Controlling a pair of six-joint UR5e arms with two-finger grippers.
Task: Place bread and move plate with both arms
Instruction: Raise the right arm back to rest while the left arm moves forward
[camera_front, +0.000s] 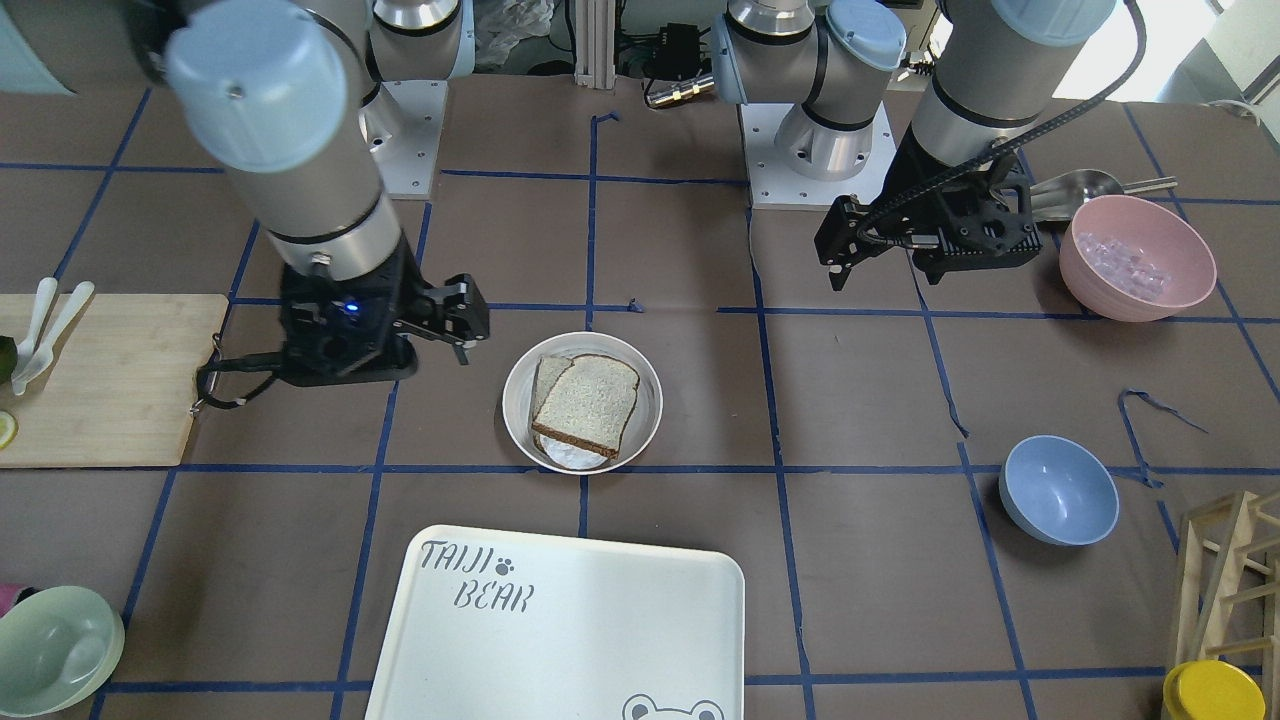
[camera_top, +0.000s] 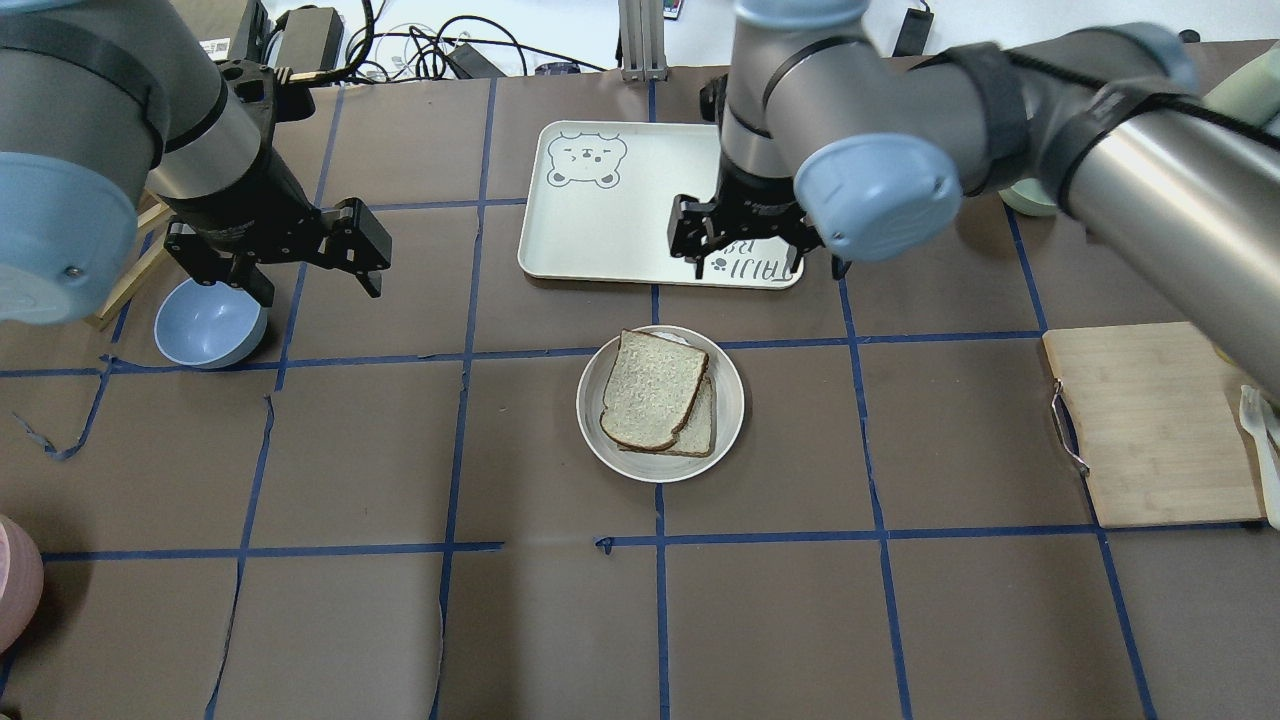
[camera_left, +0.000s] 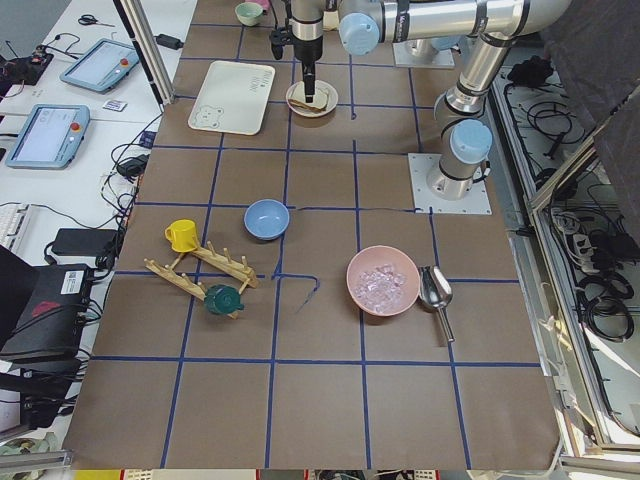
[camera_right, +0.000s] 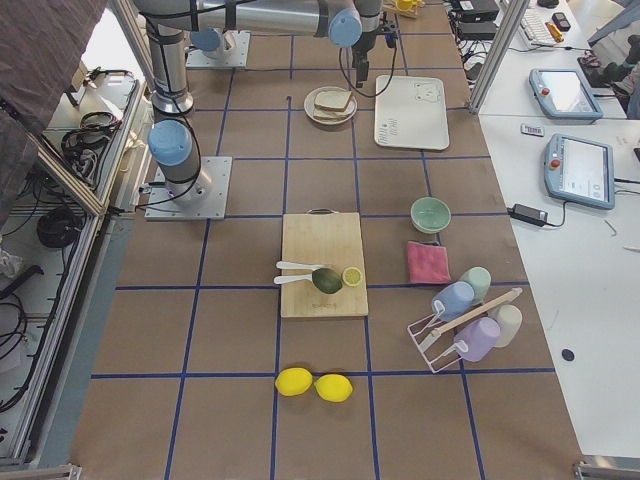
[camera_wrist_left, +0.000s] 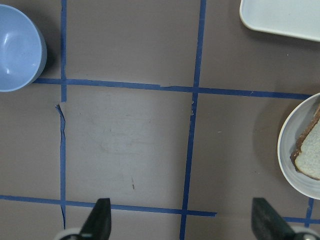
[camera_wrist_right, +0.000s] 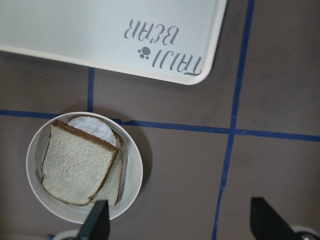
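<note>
The bread (camera_top: 650, 388), a speckled slice with a dark brown crust, lies on top of a second slice (camera_top: 702, 428) on the round cream plate (camera_top: 733, 398) at the table's middle. The right wrist view shows the bread (camera_wrist_right: 79, 168), the plate (camera_wrist_right: 133, 170) and a white round piece (camera_wrist_right: 93, 129) between the slices. My left gripper (camera_top: 355, 245) is open and empty, raised to the plate's left. In its wrist view (camera_wrist_left: 182, 220) the plate's rim (camera_wrist_left: 287, 145) shows at the right edge. My right gripper (camera_top: 745, 250) is open and empty, raised over bare table, apart from the plate.
The "TAIJI BEAR" tray (camera_top: 600, 220) lies just beyond the plate. A blue bowl (camera_top: 208, 322) sits under the left arm. A wooden cutting board (camera_top: 1150, 425) lies to the right. A pink bowl of ice (camera_front: 1137, 256), a metal scoop (camera_front: 1085, 185) and a green bowl (camera_front: 55, 650) stand further out.
</note>
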